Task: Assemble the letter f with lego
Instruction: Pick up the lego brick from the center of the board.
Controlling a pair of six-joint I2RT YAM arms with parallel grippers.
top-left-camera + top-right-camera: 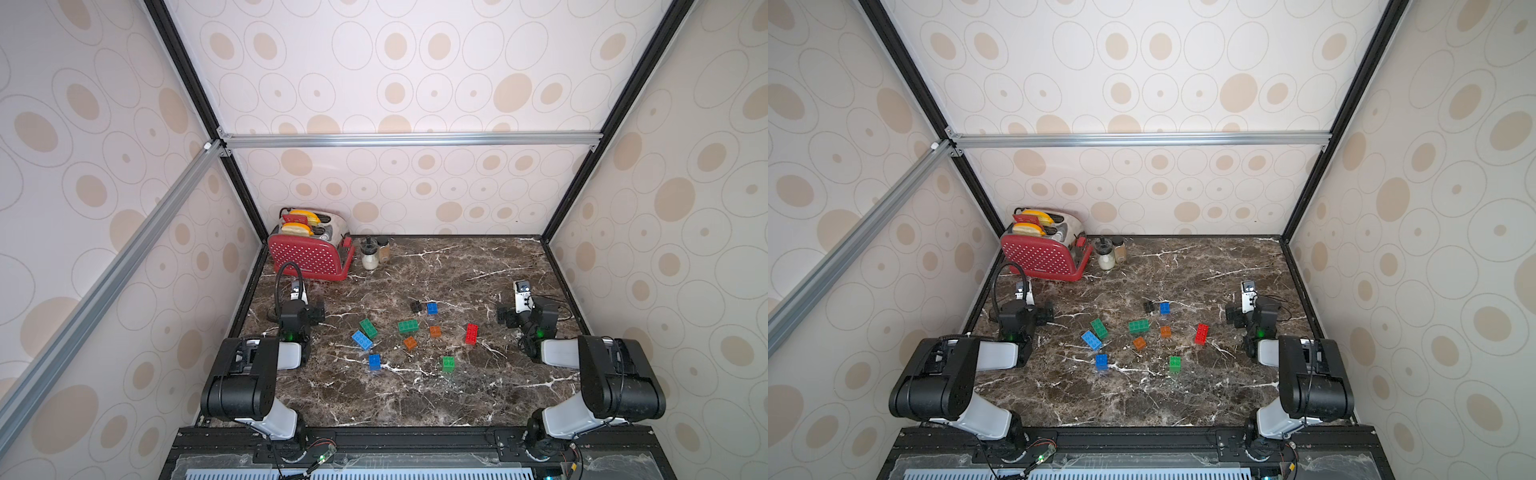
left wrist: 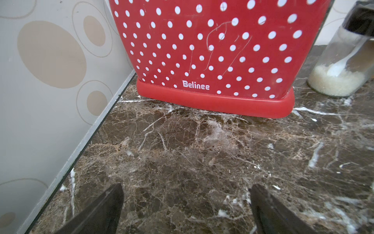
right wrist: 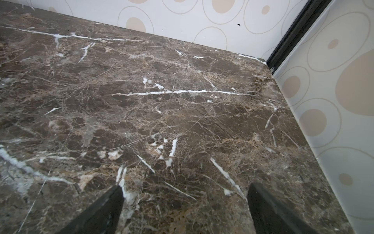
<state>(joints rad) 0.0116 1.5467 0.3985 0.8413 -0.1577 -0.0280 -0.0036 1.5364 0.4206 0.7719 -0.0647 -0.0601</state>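
I have both arms drawn back at their own sides of the marble table (image 1: 415, 399), and both are empty. My left gripper (image 2: 186, 194) has its fingers spread wide with only bare stone between them. It faces the red dotted toaster (image 2: 212, 50) and stops well short of it. A glass jar of white grains (image 2: 340, 77) stands just beside the toaster. My right gripper (image 3: 185, 194) is spread just as wide over bare marble, looking toward the far right corner of the table.

The lego lies scattered in the middle of the table, between the two arms and clear of both. I count ten bricks in both top views. Farthest from me, a black brick (image 1: 415, 306) and a small blue brick (image 1: 432, 308) sit just beside each other. Toward the left arm, a long green brick (image 1: 368, 328) and a long blue brick (image 1: 362, 340) lie side by side at a slant, touching or nearly so. A second long green brick (image 1: 408, 326) lies near the centre, with an orange brick (image 1: 435, 331) and a second orange brick (image 1: 410, 343) close by. A long red brick (image 1: 471, 333) lies alone, nearest the right arm. Closest to me, a blue brick (image 1: 374, 362) and a green brick (image 1: 448, 364) sit well apart
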